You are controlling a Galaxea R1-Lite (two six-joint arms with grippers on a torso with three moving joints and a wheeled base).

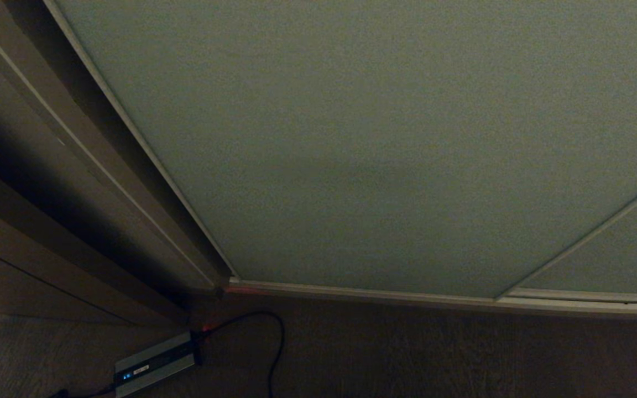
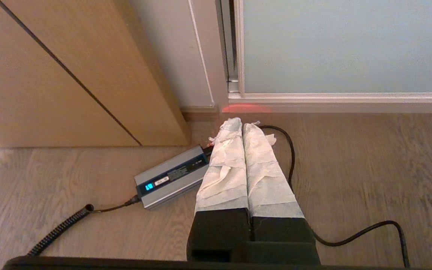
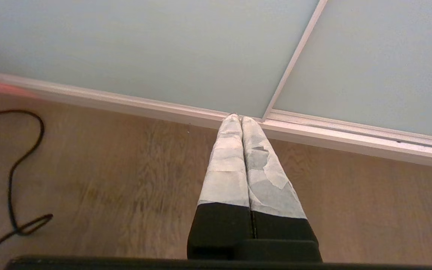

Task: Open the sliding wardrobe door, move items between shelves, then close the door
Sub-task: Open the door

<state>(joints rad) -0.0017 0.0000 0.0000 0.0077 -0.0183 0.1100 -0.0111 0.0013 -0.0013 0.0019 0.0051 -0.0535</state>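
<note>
Wardrobe closed: the sliding wardrobe door (image 1: 385, 143) is seen filling the head view from 10 to 3 o'clock, its pale frame edge seated against the brown door casing (image 1: 47, 182) at 9 o'clock, with no gap through which shelves or toys can be made out. A second panel (image 1: 617, 260) is overlapped at 4 o'clock.

Left gripper (image 2: 243, 125) is pointed down toward the wooden floor (image 2: 369, 161), taped fingers pressed together and nothing held; a grey power adapter (image 2: 173, 176) and its black cable (image 2: 289, 150) lie just beside it, below the door's left lower corner. Right gripper (image 3: 237, 117) is likewise closed and empty, its tips lined up with the bottom rail (image 3: 351, 137) near the joint between the two panels.

Neither arm appears in the head view, so both are judged parked low. With the door shut and both grippers empty and clear of it, the task is judged either not begun or finished; which cannot be told.
</note>
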